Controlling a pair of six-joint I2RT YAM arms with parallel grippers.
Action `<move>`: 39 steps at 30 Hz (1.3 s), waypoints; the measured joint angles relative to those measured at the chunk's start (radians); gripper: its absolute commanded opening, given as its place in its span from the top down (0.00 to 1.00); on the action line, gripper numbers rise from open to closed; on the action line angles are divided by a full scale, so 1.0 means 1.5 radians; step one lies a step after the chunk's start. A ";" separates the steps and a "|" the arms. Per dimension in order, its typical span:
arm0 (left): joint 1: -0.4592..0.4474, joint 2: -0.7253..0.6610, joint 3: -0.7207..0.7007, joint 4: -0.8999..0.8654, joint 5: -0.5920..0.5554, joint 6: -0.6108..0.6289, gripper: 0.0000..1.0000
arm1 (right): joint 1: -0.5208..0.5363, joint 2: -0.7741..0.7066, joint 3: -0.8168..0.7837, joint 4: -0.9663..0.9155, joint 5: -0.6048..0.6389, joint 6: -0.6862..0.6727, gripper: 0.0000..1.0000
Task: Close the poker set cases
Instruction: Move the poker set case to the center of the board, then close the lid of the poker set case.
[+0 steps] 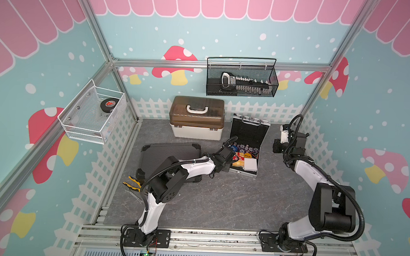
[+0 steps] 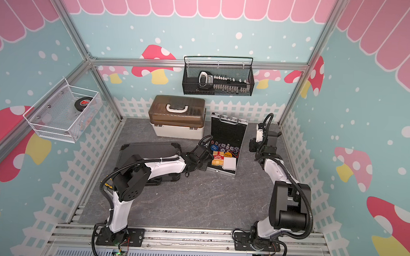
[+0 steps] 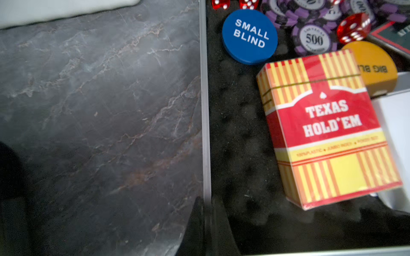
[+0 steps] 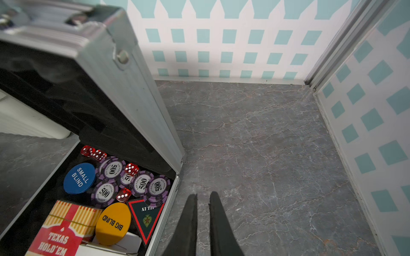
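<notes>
Two cases. Black case (image 1: 172, 153) lies shut to the left of my left fingers (image 1: 228, 164). Those clamp silver case (image 1: 243, 173) by its side rim, probably steadying base. My right fingers (image 1: 277, 149), slightly apart and empty, wait beside upright lid (image 4: 133, 99), likely to push it down.

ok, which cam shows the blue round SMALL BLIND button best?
Left wrist: the blue round SMALL BLIND button, in the open silver aluminium case, is close, whole, lettering sharp. Right wrist shows it smaller but readable. In both top views it is a tiny blue dot, text unreadable.
</notes>
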 measured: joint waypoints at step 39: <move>-0.038 -0.009 -0.021 0.010 -0.027 -0.029 0.93 | 0.075 -0.016 0.068 0.108 -0.199 0.447 0.44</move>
